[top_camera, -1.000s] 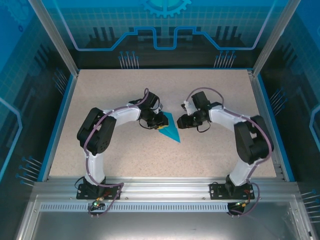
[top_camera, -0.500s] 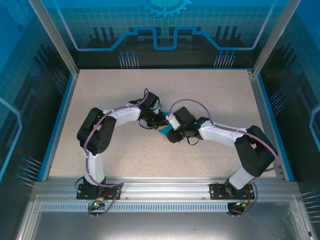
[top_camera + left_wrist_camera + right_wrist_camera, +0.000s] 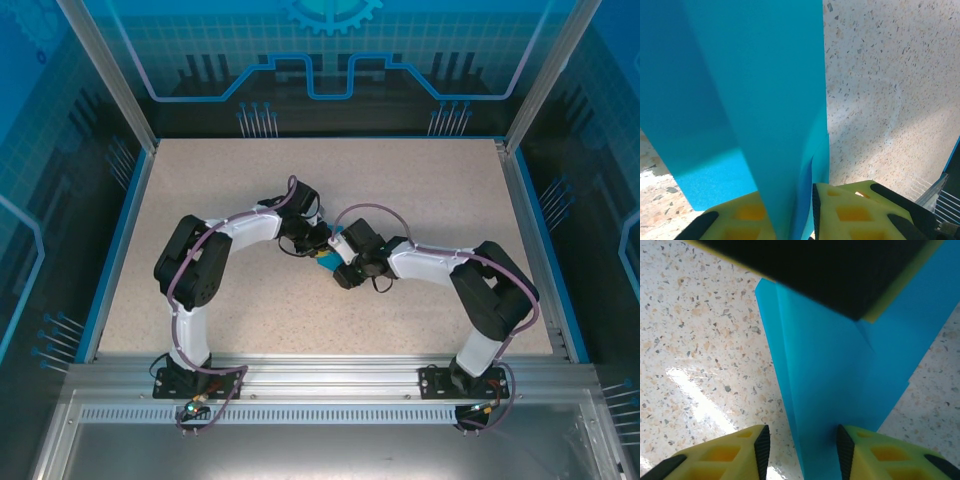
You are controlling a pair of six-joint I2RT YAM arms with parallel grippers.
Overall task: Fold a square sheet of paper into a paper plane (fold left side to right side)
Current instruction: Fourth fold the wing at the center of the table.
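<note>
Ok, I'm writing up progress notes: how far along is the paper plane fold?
Done: the teal paper already carries folds; layered flaps and a crease show in the right wrist view. In hand: the left gripper pinches one end, and the right gripper straddles the other with jaws apart. Left: probably the last folds, since the paper looks like a layered flap, not yet a slim dart.

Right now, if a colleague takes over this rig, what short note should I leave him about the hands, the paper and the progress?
Left hand: shut on the teal paper, pinching one end.
Right hand: open, astride the paper's other end, not yet clamped.
Paper: over the middle of the table, between both hands.
Done: several folds; layered creases are visible.
Left: probably close the right hand and make the left-to-right fold.
</note>
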